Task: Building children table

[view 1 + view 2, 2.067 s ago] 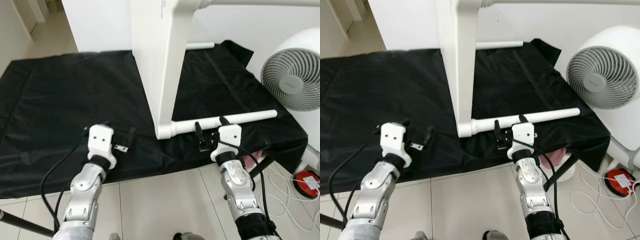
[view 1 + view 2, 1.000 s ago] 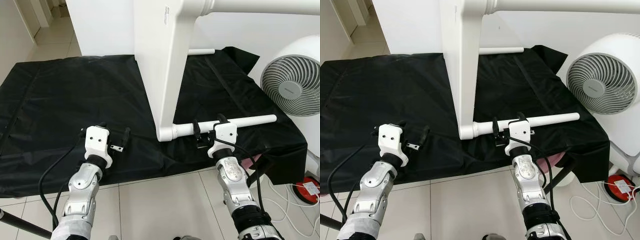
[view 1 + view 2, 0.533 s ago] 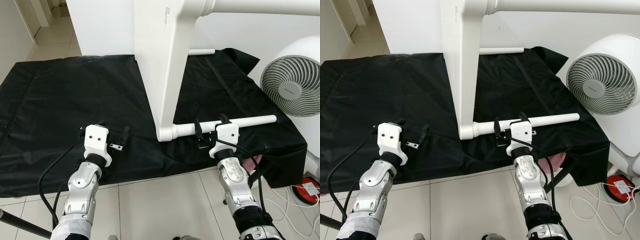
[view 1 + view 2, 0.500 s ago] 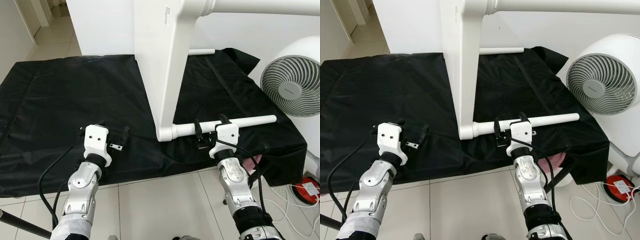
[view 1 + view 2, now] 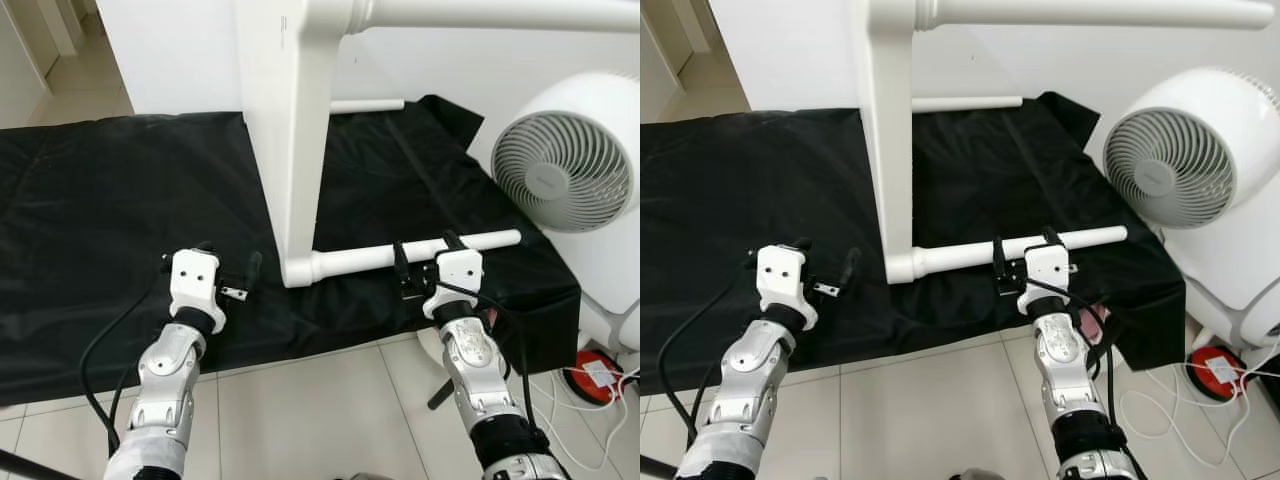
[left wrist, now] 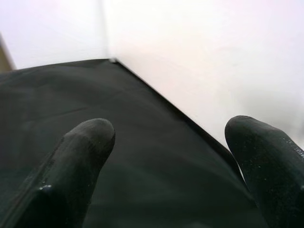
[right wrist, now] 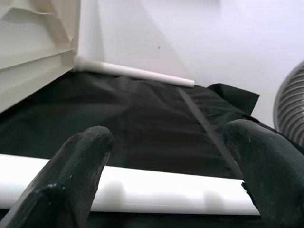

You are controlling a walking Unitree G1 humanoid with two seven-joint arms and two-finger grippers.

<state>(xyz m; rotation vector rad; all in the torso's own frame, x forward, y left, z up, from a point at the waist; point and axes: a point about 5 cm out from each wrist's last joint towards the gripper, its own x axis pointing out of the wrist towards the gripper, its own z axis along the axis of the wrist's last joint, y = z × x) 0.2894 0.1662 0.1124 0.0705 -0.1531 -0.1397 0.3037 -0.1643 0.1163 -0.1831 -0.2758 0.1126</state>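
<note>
White round leg [image 5: 400,255] beneath end effector [image 5: 422,268] fingers.

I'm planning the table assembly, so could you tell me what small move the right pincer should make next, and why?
Probably turn the right pincer so its fingers can close on the lower white leg. Its fingers are open across that leg, which lies on the black cloth attached to the tipped tabletop. The left pincer hovers open over the cloth.

Black cloth [image 5: 120,210] over tiled floor [image 5: 320,420], white wall [image 5: 170,50] behind, white fan [image 5: 560,160] at right.
</note>
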